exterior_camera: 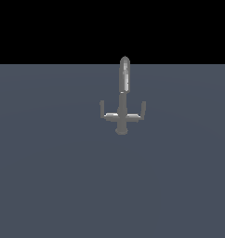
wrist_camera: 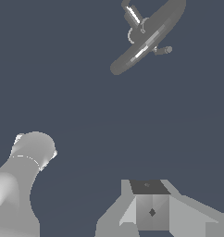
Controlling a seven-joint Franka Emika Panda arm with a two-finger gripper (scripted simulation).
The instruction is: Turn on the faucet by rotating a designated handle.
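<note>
The faucet (exterior_camera: 122,111) is a small grey metal fixture standing on the flat grey floor (exterior_camera: 49,176). It has a tall rounded spout (exterior_camera: 124,74) and a crossbar with two upturned handle tips (exterior_camera: 102,108) (exterior_camera: 143,108). In the wrist view the faucet (wrist_camera: 148,37) appears from above, well away from my gripper (wrist_camera: 152,196). The two fingers look pressed together along a middle seam, with nothing held. My gripper does not show in the exterior view.
A pale rounded link of my own arm (wrist_camera: 26,180) shows in the wrist view beside the gripper. The grey floor ends at a black background (exterior_camera: 112,28) behind the faucet.
</note>
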